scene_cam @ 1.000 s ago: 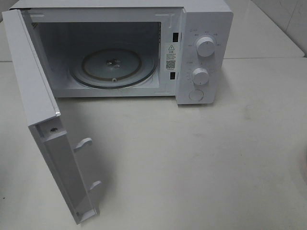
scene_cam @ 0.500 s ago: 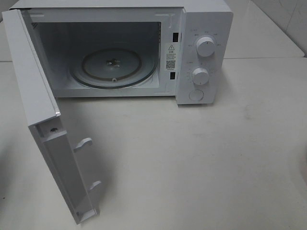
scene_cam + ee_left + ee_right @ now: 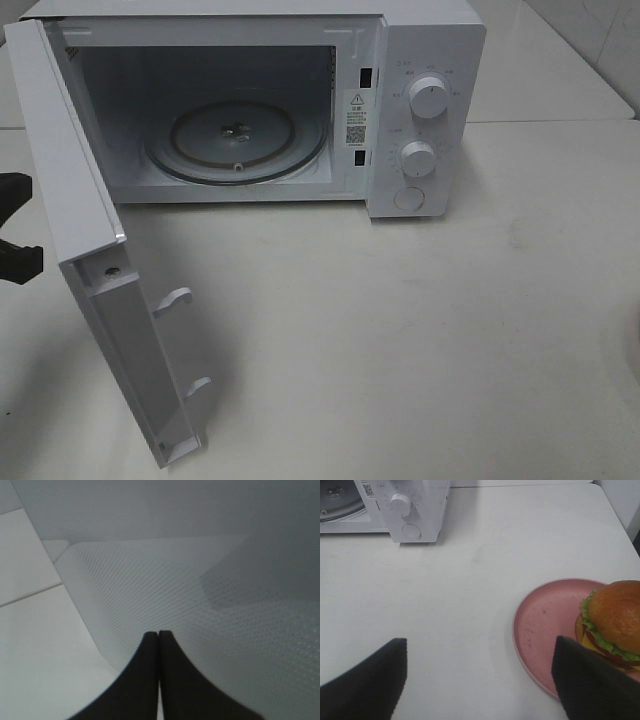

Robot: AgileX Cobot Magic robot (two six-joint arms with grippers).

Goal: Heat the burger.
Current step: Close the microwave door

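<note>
The burger (image 3: 615, 617), with a golden-brown bun, green lettuce and red slices, sits on a pink plate (image 3: 540, 625) in the right wrist view; the high view does not show it. My right gripper (image 3: 480, 680) is open and empty, one finger (image 3: 592, 680) in front of the plate's near rim. The white microwave (image 3: 420, 110) stands with its door (image 3: 70, 180) swung wide to the left, and its glass turntable (image 3: 238, 135) is bare. My left gripper (image 3: 25, 264) is shut with nothing in it, close to the door's outer face (image 3: 200, 605).
The microwave has two knobs (image 3: 428, 97) and a round button (image 3: 409, 198) on its right panel. The open door juts forward over the white table (image 3: 400, 330). The table's right edge (image 3: 615, 510) runs beside the plate.
My left gripper has come into the high view at the far left edge, behind the open door. Nothing else has moved.
</note>
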